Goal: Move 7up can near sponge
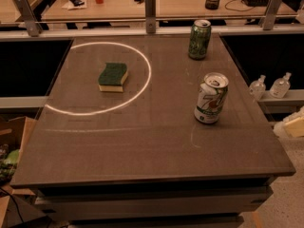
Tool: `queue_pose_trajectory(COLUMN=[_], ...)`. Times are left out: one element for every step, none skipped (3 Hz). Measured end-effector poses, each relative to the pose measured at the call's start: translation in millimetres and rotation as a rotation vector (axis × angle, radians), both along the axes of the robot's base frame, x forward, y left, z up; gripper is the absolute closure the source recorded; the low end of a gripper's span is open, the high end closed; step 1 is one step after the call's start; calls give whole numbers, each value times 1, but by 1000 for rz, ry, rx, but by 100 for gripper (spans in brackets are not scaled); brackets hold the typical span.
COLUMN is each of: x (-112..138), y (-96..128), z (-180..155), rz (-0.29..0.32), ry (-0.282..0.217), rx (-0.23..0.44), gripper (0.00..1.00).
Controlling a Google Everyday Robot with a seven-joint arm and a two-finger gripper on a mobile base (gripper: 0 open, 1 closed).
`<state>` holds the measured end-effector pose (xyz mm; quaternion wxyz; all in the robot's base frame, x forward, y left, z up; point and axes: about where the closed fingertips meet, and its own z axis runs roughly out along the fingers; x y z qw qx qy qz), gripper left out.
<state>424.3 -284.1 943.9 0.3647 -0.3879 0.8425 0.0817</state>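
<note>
The 7up can (211,99), white with a green band and slightly dented, stands upright on the right half of the dark table (142,146). The sponge (113,76), dark green on top with a yellow body, lies on the left half inside a white ring of light (148,75). The can and sponge are well apart. My gripper (293,126) shows only as a cream piece at the right edge of the camera view, off the table and to the right of the can, not touching it.
A dark green can (199,39) stands upright at the table's back right. Two small clear bottles (269,86) sit on a ledge right of the table. A metal rail with posts (150,11) runs behind. A cardboard box (12,141) is on the floor at the left.
</note>
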Motion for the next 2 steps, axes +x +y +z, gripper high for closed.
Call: queue_pose_trajectory(x=[6, 5], y=[-15, -9], z=[-14, -13], rz=[6, 66], ry=[-123, -243], rx=[143, 280], gripper=[0, 0])
